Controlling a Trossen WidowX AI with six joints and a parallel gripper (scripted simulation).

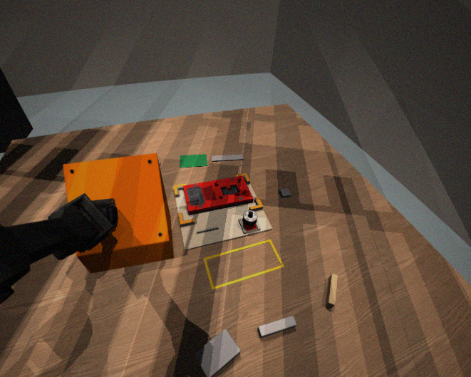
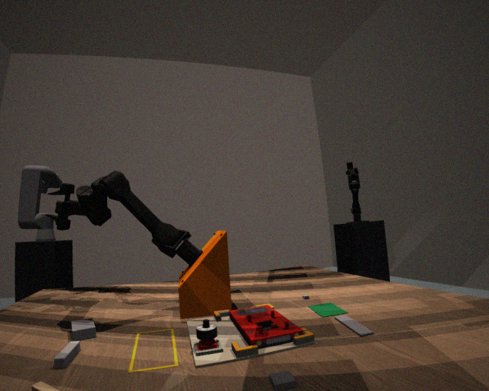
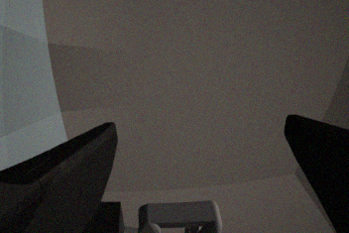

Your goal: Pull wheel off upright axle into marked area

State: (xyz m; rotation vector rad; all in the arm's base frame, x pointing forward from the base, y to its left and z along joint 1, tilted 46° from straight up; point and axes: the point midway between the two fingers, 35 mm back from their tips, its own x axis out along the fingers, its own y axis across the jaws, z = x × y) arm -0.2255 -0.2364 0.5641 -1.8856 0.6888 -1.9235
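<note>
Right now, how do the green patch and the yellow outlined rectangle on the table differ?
The green patch is a solid filled shape; the yellow rectangle is only an outline with wood showing inside. The patch is smaller than the rectangle. They lie on opposite sides of the board carrying the wheel. Both lie flat on the table, and nothing rests on either.

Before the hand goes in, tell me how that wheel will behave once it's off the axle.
The wheel looks round and squat, so set flat it should probably stay put; on edge it may roll. Its small size suggests it is light. It sits upright on its axle over a red base, so a straight upward pull seems safest.
</note>
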